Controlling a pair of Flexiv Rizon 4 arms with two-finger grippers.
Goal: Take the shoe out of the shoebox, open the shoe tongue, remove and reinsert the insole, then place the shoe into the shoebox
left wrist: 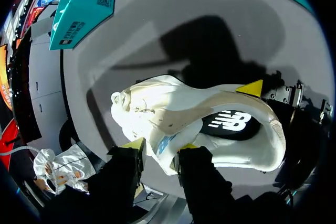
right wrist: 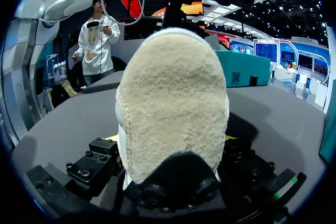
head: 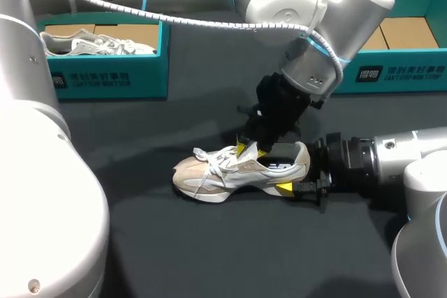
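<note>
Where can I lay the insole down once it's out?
Bare table in front of the shoe, toward the near edge, and the strip between its toe and the left shoebox. Crowded at the heel and collar: the right gripper holds the heel and the left gripper is at the tongue.

Work surface: a table (head: 209,256) with a flat, matte, dark grey top, uniform in colour and free of markings. In the left wrist view the same top reads as a lighter grey. A broad, soft-edged shadow (left wrist: 210,51) lies across the surface there.
</note>
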